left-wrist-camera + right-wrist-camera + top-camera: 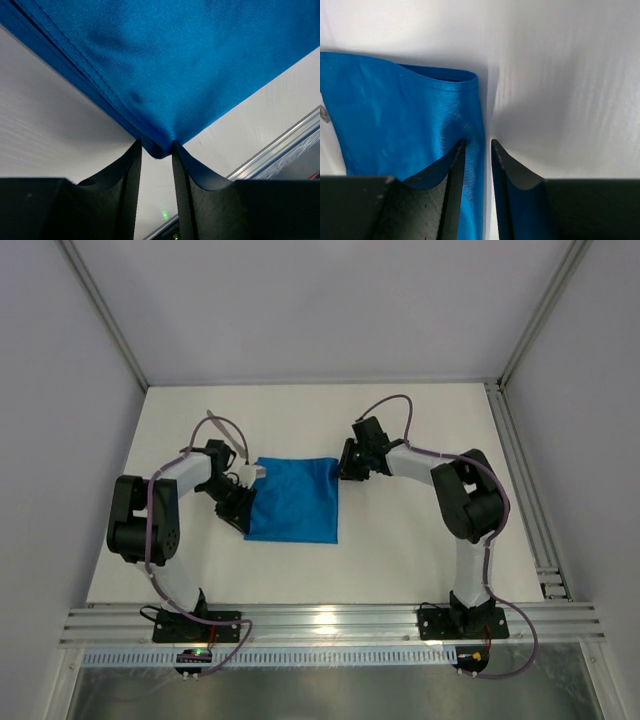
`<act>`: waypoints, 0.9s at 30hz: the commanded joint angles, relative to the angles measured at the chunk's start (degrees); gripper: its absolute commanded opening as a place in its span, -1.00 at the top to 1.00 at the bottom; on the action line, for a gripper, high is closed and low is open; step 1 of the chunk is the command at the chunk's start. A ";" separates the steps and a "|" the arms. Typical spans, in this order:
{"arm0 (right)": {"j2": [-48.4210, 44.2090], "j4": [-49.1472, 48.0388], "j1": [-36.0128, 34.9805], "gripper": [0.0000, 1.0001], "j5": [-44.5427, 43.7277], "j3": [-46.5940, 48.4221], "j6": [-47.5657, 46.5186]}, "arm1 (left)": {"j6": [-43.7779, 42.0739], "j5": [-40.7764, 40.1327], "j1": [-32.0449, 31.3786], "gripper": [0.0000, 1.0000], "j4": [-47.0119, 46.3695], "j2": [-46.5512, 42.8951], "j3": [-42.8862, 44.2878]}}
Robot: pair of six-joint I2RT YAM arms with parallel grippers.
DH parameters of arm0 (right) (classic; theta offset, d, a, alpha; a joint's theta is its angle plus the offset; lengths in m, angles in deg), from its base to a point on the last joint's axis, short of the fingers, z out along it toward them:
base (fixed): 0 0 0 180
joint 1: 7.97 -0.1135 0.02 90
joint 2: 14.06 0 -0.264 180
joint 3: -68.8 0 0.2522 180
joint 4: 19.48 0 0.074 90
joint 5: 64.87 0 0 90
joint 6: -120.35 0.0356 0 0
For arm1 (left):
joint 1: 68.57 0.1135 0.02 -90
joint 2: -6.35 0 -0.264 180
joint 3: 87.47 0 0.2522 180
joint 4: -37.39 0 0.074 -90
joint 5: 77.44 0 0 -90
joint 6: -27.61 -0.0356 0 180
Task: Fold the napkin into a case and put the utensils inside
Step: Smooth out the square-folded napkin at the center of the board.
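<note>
The bright blue napkin (293,500) lies folded into a roughly square panel mid-table; it does not have the shape of a narrow case. My left gripper (243,483) is at its near left corner. In the left wrist view that bunched corner (157,148) sits pinched between the two fingertips. My right gripper (346,466) is at the far right corner. There the napkin's edge (475,150) runs between the jaws against the left finger (454,170), with a strip of bare table beside the right one. A utensil lies partly hidden by my left arm.
The white tabletop (420,530) spreads all around the cloth. An aluminium rail (330,620) runs along the near edge, and another rail (525,500) lines the right side. Grey walls close off the back and both sides.
</note>
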 commanded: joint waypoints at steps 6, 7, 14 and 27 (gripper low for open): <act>1.40 -7.70 0.04 0.70 2.93 -0.55 3.53 | 0.37 -1.37 -0.44 0.85 -2.62 1.29 -0.15; 1.32 -8.14 0.04 0.83 3.46 -1.07 3.79 | 0.28 -0.84 -0.44 0.97 -2.27 1.29 -0.06; -3.95 -12.98 0.04 0.92 2.41 -8.36 6.43 | -2.88 3.03 -0.44 1.00 3.43 -1.51 0.99; -19.51 -16.85 -0.92 0.93 -4.44 -27.35 14.25 | -9.91 2.94 -0.79 0.98 13.02 -0.47 1.61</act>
